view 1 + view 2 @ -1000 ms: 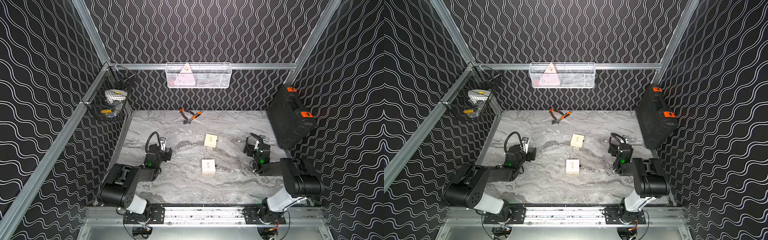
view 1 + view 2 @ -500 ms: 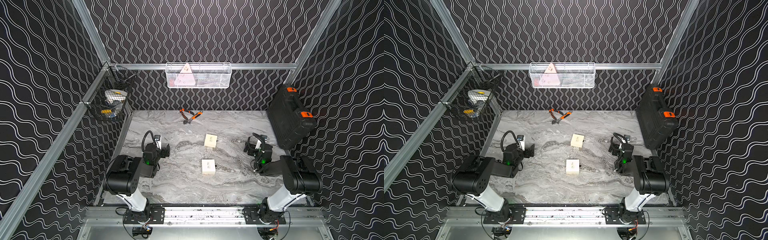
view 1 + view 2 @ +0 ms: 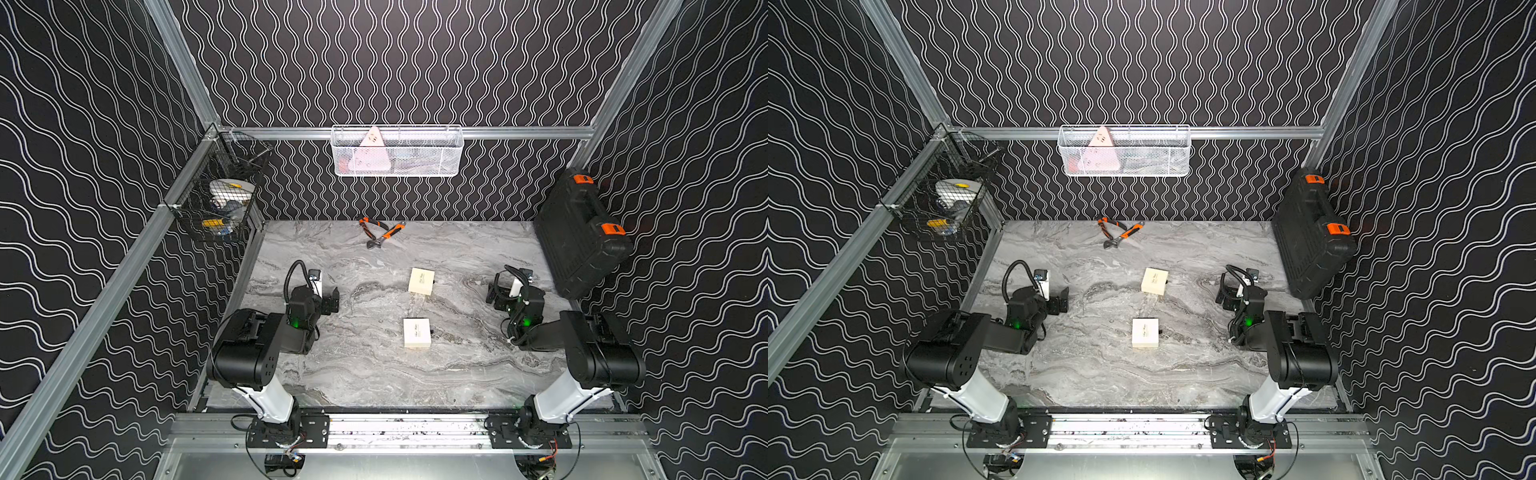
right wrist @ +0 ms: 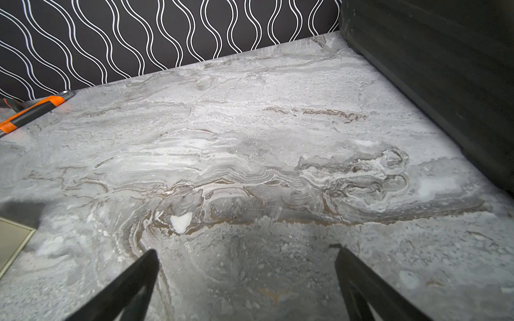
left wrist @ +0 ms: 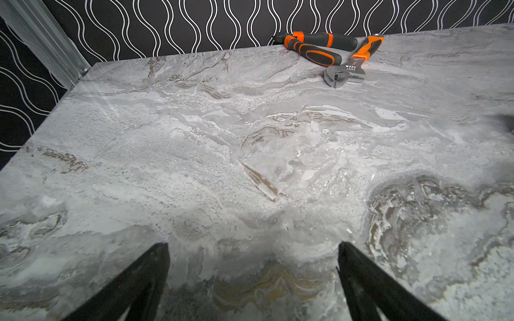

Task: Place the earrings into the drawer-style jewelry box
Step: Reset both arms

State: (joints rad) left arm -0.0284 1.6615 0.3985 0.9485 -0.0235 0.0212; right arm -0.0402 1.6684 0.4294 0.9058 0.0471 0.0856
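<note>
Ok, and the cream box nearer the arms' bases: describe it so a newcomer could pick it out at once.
On the grey marble tabletop, look midway between the two arms, where two small cream boxes lie. The near cream box is the one closer to the front rail, lying square to the table's edge; the far cream box, towards the orange-handled tools, sits slightly turned.

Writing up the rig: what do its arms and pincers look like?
The left arm and right arm share black joints, a white base link, a green light and a looping black cable. The left pincer and right pincer have tapered black fingers.
</note>
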